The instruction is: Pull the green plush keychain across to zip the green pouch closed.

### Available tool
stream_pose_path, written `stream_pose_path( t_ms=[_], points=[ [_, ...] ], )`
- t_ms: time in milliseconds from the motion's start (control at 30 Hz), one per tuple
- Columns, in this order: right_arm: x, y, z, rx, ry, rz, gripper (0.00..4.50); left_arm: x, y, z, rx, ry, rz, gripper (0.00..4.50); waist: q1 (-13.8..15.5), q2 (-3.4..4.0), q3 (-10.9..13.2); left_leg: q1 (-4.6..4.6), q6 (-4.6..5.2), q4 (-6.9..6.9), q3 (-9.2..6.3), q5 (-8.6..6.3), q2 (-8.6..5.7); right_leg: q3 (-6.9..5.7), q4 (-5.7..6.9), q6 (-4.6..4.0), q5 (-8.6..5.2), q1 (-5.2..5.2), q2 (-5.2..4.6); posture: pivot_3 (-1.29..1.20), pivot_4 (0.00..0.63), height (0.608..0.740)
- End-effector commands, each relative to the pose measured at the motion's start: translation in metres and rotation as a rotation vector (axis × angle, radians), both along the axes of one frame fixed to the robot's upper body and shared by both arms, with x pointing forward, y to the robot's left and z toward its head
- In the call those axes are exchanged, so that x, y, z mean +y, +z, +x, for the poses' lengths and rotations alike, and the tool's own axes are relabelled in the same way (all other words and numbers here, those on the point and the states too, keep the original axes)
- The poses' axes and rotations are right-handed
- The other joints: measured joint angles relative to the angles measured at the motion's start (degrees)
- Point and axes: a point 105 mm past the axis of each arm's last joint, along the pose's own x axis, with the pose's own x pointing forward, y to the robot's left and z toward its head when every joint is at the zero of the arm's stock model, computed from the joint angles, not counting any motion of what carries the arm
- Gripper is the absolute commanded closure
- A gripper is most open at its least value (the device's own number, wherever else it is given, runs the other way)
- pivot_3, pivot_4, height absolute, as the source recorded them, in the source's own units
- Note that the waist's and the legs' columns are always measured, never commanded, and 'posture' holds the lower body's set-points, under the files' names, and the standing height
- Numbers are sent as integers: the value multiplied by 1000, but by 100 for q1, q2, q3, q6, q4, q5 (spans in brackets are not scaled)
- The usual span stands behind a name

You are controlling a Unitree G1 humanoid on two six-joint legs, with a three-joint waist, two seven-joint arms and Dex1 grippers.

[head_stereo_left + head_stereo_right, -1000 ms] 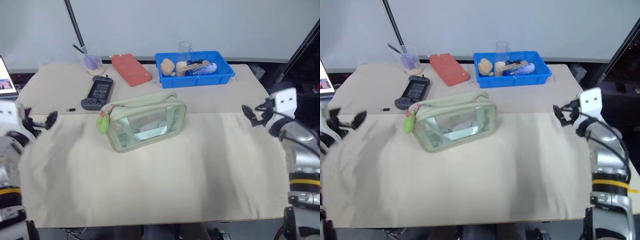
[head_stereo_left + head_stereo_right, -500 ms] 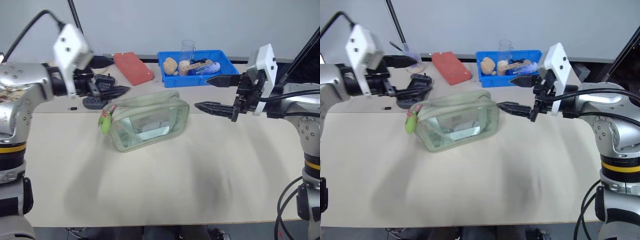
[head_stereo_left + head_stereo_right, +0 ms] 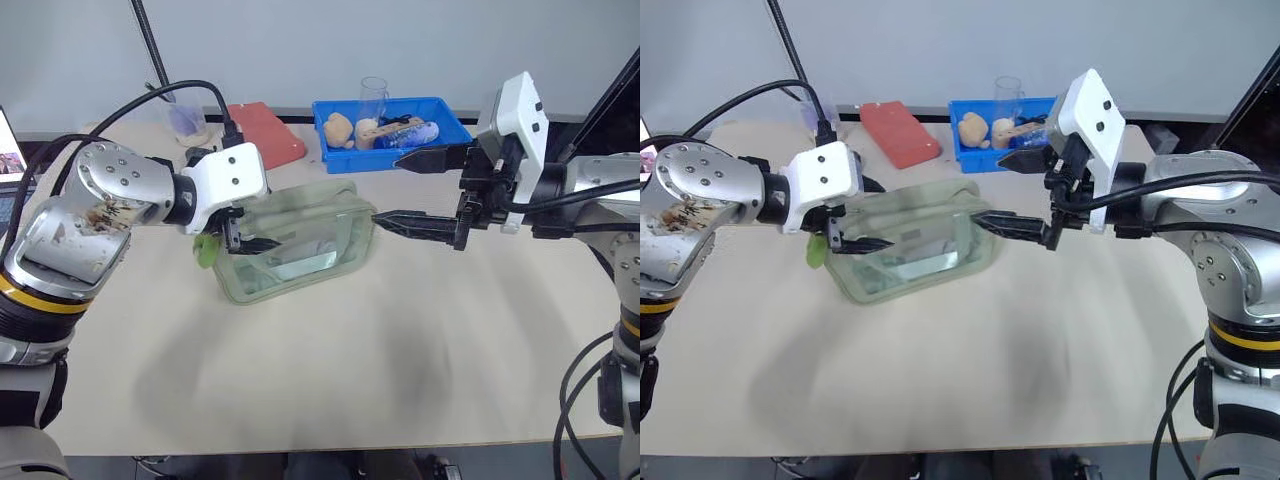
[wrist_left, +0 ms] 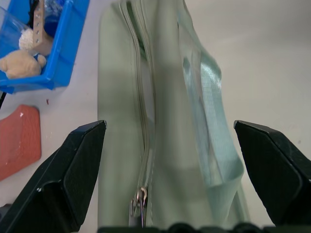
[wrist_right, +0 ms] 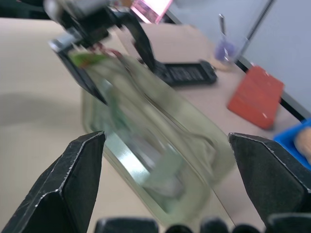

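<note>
This is looking like a robot test lab: a table (image 3: 300,380) wearing a plain beige cloth is standing before a bare white wall, a black stand pole (image 3: 150,45) is rising behind it, and what may be a laptop screen (image 3: 10,150) is glowing at the edge.

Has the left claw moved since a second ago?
Yes. The left claw swung in from the table's left edge toward the green pouch and now sits open over its left end, by the green plush keychain.
</note>
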Motion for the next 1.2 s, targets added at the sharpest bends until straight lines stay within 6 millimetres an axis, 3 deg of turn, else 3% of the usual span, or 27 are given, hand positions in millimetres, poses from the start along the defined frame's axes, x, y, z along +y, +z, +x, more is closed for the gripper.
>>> stream_pose_path(
  t_ms=[33, 133, 367, 400, 567, 733, 867, 1200],
  points=[
    [1, 20, -12, -70, 14, 38, 29, 0, 2, 2, -45, -16, 26, 0, 1, 0, 0, -1, 0, 1, 0, 0, 0, 0, 0, 0, 0, 0, 0, 0, 150, 740],
    [0, 21, -10, -71, 7, 51, 0, 1, -1, 3, -57, -29, 46, 839, 18, 0, 0, -3, 0, 6, 0, 0, 0, -1, 1, 1, 1, 0, 0, 0, 150, 740],
    [-1, 20, -4, -69, -10, 51, 0, 1, -3, 1, -74, -62, 70, 4233, 10, 0, 0, -2, 0, 6, 0, 0, 0, -1, 6, 0, 1, 0, 0, 0, 150, 740],
    [-1, 21, -3, -69, -11, 51, 0, 1, -3, 1, -80, -71, 74, 4472, 10, 0, 0, -2, 0, 6, 0, 0, 0, -1, 7, 0, 1, 0, 0, 0, 150, 740],
    [0, 24, 1, -75, -10, 43, 0, 1, 7, -3, -182, -246, 118, 4472, 10, 0, 0, -2, 1, 10, 0, 0, 0, -1, 9, -1, 2, -1, 0, 0, 150, 740],
    [-2, 18, 3, -65, -7, 40, 0, 12, 18, 12, -243, -280, 110, 4472, 23, 0, 0, -5, 1, 12, 1, 1, 0, -1, 11, -3, 3, -3, 0, 0, 150, 740],
    [-3, 15, 2, -58, -7, 37, 0, 19, 11, 16, -215, -281, 123, 4472, 11, 0, 0, -7, 1, 15, 1, 1, -2, -1, 12, -1, 4, -2, -2, 0, 150, 740],
    [-8, 4, 7, -45, -28, 20, 0, 9, 8, 3, -213, -402, 108, 4472, 7, 0, 0, -2, 1, 19, 0, 1, -3, 0, 50, -3, 2, -10, -2, 0, 150, 740]
  ],
)
